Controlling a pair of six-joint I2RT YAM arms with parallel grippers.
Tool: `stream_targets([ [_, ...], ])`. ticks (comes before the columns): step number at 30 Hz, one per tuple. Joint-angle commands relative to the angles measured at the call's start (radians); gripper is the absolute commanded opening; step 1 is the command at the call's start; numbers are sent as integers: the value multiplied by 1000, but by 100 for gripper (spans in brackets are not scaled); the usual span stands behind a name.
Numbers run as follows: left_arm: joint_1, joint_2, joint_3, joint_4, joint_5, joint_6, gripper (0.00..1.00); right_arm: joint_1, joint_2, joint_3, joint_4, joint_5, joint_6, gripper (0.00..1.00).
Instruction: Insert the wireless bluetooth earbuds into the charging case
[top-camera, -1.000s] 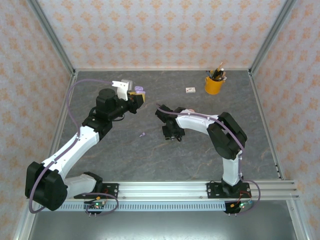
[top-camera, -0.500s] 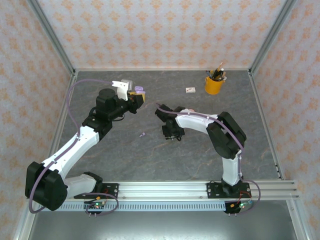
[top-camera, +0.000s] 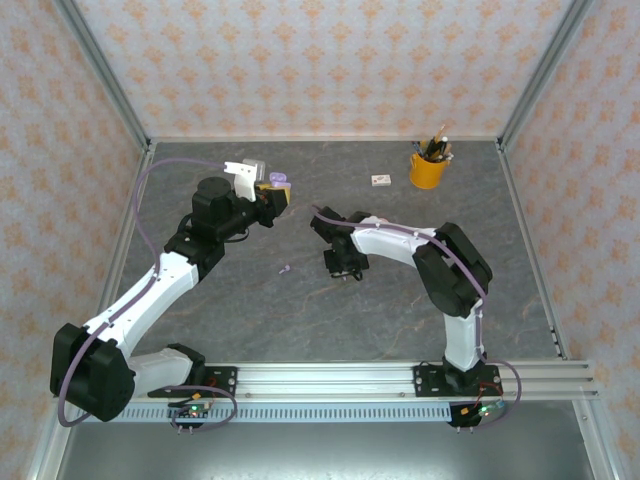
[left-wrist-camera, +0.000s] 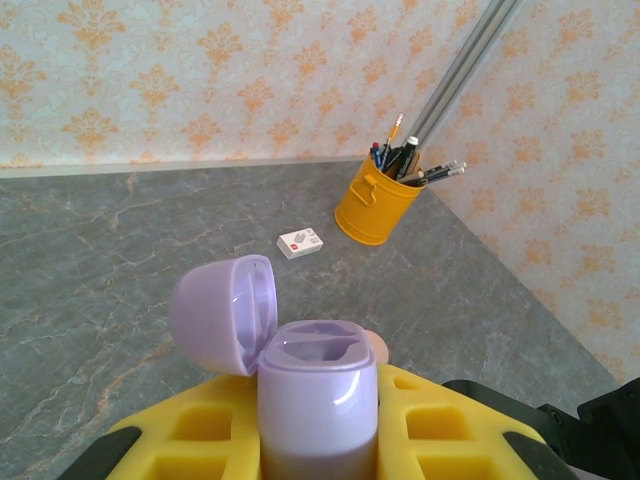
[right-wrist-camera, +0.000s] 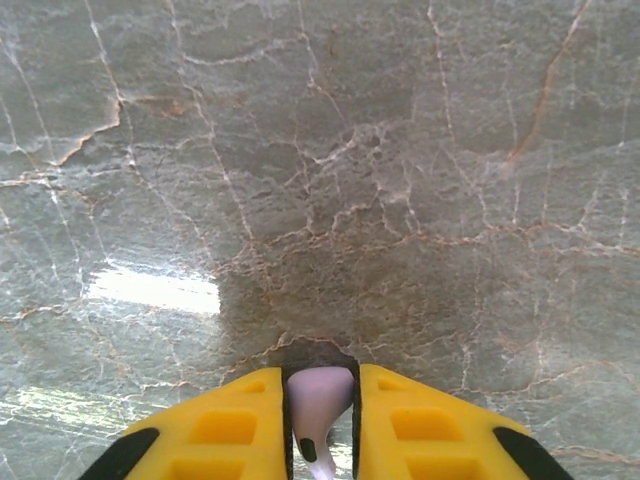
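Currently pick-up step in hand. Right gripper (top-camera: 342, 268) low on table (top-camera: 300, 320), yellow fingers (right-wrist-camera: 232, 425) narrow, pinching pale earbud (right-wrist-camera: 318, 392) between them; lift not yet made. Left gripper (top-camera: 272, 196) clamped tight on lilac charging case (left-wrist-camera: 318, 395), held upright, lid (left-wrist-camera: 225, 312) hinged open, wells exposed. Second earbud (top-camera: 285, 269), lilac, lies loose on table between arms. Next move, by judgement: raise pinched earbud, carry to case, line stem with well, lower gently. Risk: tiny part twisting in pinch.
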Motion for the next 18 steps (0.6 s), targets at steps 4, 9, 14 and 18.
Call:
stream_targets([
  [4,-19,10,63,-35,30,42,0,-21,-14,-63,42,62,2,17],
  [9,-33,13,49,-25,-4,60,0,-21,-63,-79,66,68,12,16],
  [14,-50,-3,-7,64,4,118,0,-22,-98,-93,83,72,19,15],
  [18,-72,-22,-71,149,-36,180,0,-23,-124,-105,94,77,24,15],
])
